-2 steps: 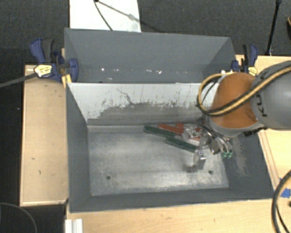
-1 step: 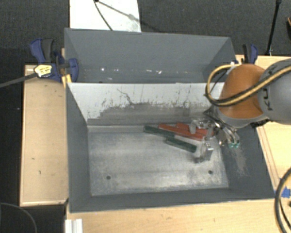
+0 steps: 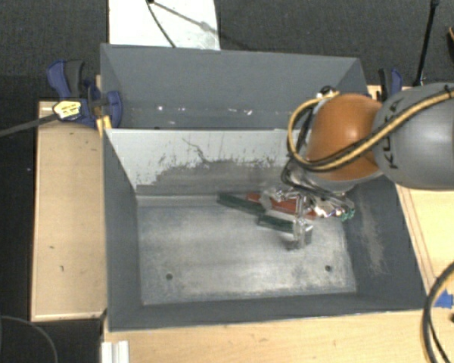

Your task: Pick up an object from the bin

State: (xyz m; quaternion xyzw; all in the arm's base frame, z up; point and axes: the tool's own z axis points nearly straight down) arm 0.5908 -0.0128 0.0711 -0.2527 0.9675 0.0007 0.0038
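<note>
The end effector [image 3: 301,231] is low over the floor of the bin [image 3: 121,240], toward the back right. It is just beside a dark green elongated object [image 3: 246,204] and a small red item [image 3: 286,201]. Whether it is open or closed cannot be told. Recommendation: centre on the green object's near end, close firmly, then lift straight up, clear of the red item.

Grey bin [image 3: 212,259], green-handled tool [image 3: 238,201] inside.

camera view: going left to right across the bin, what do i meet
bin's left wall → dark green bar on the floor → end effector → bin's right wall
</note>
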